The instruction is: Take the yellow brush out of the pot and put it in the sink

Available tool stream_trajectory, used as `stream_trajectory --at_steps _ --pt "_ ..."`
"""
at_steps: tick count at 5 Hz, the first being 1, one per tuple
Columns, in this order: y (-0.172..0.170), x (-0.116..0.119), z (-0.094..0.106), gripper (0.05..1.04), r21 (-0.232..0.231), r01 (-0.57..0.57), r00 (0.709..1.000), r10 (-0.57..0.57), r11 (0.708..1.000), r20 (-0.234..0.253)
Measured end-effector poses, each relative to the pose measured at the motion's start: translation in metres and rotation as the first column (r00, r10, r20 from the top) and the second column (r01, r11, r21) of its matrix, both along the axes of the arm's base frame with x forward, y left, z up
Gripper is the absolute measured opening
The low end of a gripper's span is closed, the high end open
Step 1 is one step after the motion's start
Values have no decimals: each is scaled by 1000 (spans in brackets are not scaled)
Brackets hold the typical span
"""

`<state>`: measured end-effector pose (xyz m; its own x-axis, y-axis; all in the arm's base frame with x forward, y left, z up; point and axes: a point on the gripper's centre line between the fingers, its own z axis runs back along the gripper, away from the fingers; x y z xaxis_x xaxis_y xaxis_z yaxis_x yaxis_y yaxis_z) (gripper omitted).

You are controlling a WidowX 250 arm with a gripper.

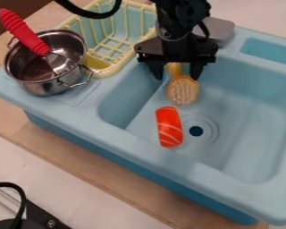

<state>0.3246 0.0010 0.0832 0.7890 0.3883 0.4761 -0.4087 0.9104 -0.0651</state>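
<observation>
The black gripper [175, 74] hangs over the back left part of the blue sink [253, 129], its two fingers apart. Between them shows the handle of the yellow brush [183, 90], with a gap on either side. The brush's pale bristle head points toward the front of the sink, just below the fingers. At the left, the metal pot [45, 82] stands on the sink's edge, holding a utensil with a red handle [23, 31].
An orange, white-striped toy piece [169, 126] lies in the basin in front of the brush, left of the drain. A yellow dish rack [112, 38] stands behind the pot. A grey object [218, 30] is behind the gripper. Cables show at the top and lower left.
</observation>
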Motion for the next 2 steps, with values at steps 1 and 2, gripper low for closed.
stream_trajectory --at_steps 1,2 --pt "2 -1 0 1003 0 -2 1000 2 1000 -5" --pt "2 -1 0 1000 2 -6 1000 6 1000 -5"
